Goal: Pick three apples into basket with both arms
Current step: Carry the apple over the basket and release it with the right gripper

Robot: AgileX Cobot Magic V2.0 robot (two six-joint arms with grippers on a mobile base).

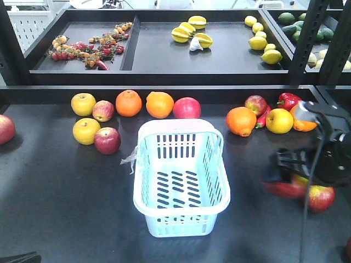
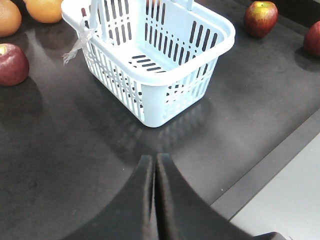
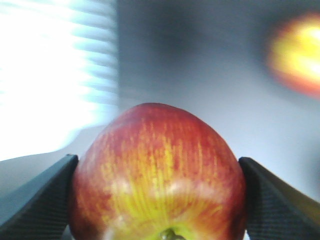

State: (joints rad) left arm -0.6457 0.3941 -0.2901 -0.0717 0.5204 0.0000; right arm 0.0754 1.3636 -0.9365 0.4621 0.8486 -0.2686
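**A:** How far along was the job?

**B:** Barely started. The basket [image 1: 181, 211] stood empty in the middle of the tabletop [image 1: 66, 208], with none of the three apples in it.

**A:** And the right end effector?

**B:** The right end effector [image 3: 157, 160] was clamped on the first apple [image 3: 160, 195], red streaked with yellow, with a jaw pressed to each flank. From the front that apple showed only as a blurred red patch at about four o'clock from the basket, near its rim but clear of it.

**A:** The left one?

**B:** The left end effector [image 2: 154, 161] had its fingers pressed together with nothing between them. It hung over bare tabletop, with the basket at its two o'clock.

**A:** So what remained?

**B:** Nearly everything, by my reckoning. The first apple had to go over the rim and be let go, and then two more had to follow. A second apple [image 1: 321, 198] lay just beside the first, at its three o'clock. A dark red apple [image 1: 107, 140] sat at ten o'clock from the basket, right beside a yellow apple [image 1: 86, 131]. That one looked like the left arm's pick.
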